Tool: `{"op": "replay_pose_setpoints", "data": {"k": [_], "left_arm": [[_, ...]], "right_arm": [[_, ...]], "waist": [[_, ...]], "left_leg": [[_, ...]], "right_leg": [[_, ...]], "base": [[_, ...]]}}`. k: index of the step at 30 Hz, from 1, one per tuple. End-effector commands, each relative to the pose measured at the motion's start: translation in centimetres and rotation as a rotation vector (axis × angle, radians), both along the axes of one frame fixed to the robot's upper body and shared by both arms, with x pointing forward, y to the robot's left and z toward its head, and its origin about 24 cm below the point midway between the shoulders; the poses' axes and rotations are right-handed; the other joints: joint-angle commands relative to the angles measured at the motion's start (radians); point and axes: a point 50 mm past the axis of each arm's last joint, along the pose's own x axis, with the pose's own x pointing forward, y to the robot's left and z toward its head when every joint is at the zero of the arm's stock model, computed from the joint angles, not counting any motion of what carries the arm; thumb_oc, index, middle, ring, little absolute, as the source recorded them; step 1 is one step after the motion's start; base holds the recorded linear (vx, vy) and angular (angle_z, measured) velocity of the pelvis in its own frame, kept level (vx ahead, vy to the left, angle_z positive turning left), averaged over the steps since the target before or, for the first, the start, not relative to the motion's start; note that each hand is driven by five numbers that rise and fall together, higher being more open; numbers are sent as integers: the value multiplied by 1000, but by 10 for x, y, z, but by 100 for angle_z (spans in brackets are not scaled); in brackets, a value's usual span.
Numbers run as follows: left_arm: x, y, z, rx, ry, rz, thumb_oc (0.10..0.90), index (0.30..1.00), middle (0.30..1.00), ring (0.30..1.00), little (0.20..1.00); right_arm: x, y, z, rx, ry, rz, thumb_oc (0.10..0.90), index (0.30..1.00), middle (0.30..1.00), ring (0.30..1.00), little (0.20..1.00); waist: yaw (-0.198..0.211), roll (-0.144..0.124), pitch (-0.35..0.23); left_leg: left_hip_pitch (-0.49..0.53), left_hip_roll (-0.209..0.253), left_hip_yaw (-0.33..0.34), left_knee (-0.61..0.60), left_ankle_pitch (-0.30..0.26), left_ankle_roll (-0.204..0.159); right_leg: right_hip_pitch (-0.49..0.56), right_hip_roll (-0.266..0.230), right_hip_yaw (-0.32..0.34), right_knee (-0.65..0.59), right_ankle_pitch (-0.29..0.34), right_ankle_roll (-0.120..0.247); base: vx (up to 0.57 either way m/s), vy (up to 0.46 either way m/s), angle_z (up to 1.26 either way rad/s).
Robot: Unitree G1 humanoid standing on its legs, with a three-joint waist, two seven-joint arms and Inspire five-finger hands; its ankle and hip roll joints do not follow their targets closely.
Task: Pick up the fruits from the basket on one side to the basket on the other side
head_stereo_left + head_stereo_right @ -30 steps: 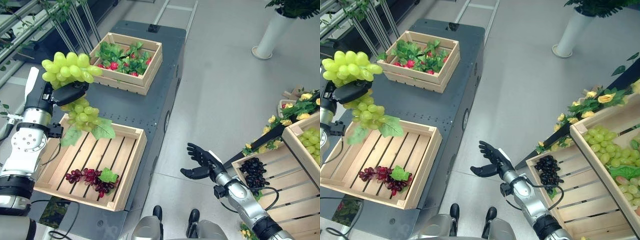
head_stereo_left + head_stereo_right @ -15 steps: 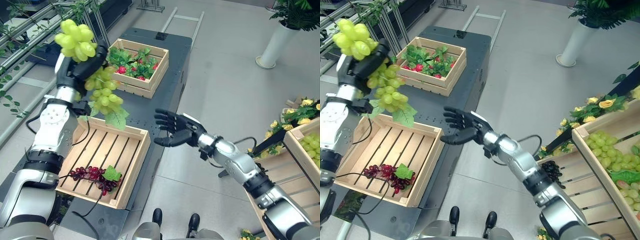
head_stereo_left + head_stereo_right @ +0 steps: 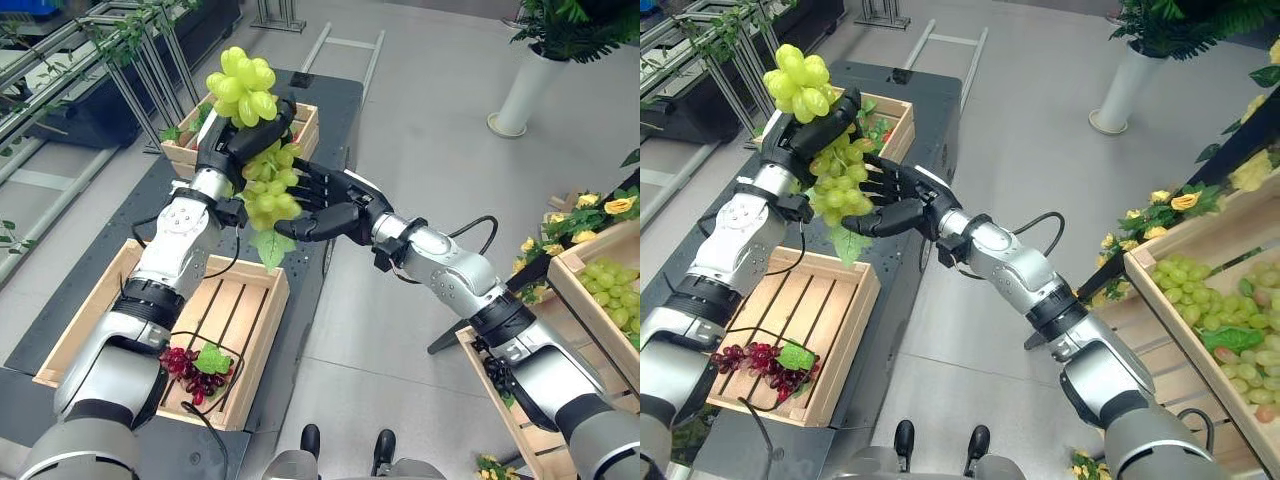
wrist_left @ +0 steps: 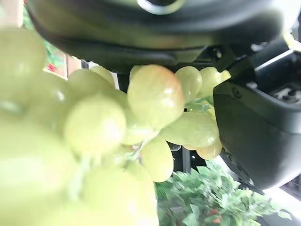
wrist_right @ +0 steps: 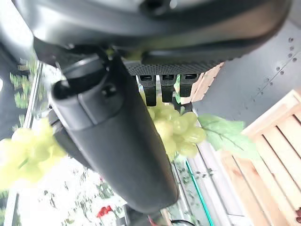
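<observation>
Left hand [image 3: 232, 148] gripping green grape bunch [image 3: 262, 185] aloft, right hand [image 3: 325, 208] cupping it with fingers spread, over wooden crate [image 3: 262, 330]

Several wooden crates [image 3: 262, 335] [image 3: 300, 125], two hands [image 3: 235, 140] [image 3: 325, 205].

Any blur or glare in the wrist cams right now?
Left wrist view: the green grapes sit too close, nearest berries smeared out of focus. Right wrist view: the right hand is fairly sharp, the grapes past it soft, background washed out bright. Head views look sharp.
</observation>
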Motion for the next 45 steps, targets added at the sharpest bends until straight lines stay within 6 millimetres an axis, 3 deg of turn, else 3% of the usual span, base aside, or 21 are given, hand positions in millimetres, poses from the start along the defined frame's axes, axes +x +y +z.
{"op": "replay_pose_setpoints", "data": {"k": [1,12,18,29,30,31,32,37,45], "left_arm": [[9,-30,65,-94,-208,-81,400,300,300,300,300],[10,-69,68,-176,-214,-192,400,300,300,300,300],[7,-84,64,-157,-201,-236,400,300,300,300,300],[11,-79,53,-100,-155,-205,400,300,300,300,300],[11,-78,52,-90,-153,-198,400,300,300,300,300],[12,-75,50,-79,-146,-188,400,300,300,300,300],[13,-73,49,-77,-143,-182,400,300,300,300,300],[16,-61,41,-80,-115,-130,400,300,300,300,300],[20,-41,31,-100,-78,-54,400,300,300,300,300]], "right_arm": [[0,38,34,154,-18,74,800,900,900,900,900],[6,53,34,269,137,36,800,900,900,900,900],[7,54,41,360,133,14,800,900,900,900,900],[12,42,61,425,6,-70,800,900,900,900,900],[12,40,63,436,-12,-85,773,860,860,860,860],[12,36,68,450,-42,-105,544,516,516,516,516],[13,34,70,454,-59,-115,400,300,300,300,300],[12,24,78,491,-121,-163,400,300,300,300,300],[14,16,75,465,-142,-184,400,300,300,300,300]], "waist": [[6,23,-200],[-7,33,-217],[-6,36,-217],[-6,40,-224],[-7,40,-224],[-7,41,-225],[-7,41,-225],[-11,45,-223],[-15,48,-221]], "left_leg": [[-11,-65,-42,-8,-78,-14],[-1,-64,-36,-8,-83,-19],[3,-67,-40,-8,-87,-15],[12,-66,-35,-8,-93,-12],[12,-66,-33,-8,-93,-12],[13,-65,-32,-8,-93,-12],[13,-65,-33,-8,-92,-11],[14,-65,-31,-8,-94,-10],[18,-63,-26,-8,-94,-11]], "right_leg": [[32,16,-12,1,-59,-17],[41,15,-5,1,-67,-21],[45,15,1,1,-70,-22],[51,14,3,1,-74,-20],[51,14,3,1,-74,-20],[51,15,3,1,-74,-20],[51,15,4,1,-74,-20],[53,16,9,1,-75,-20],[54,14,10,1,-74,-20]], "base": [[0,0,0],[1,-1,0],[0,0,0],[0,0,0],[0,0,0],[0,0,0],[0,0,0],[0,0,0],[0,0,0]]}}
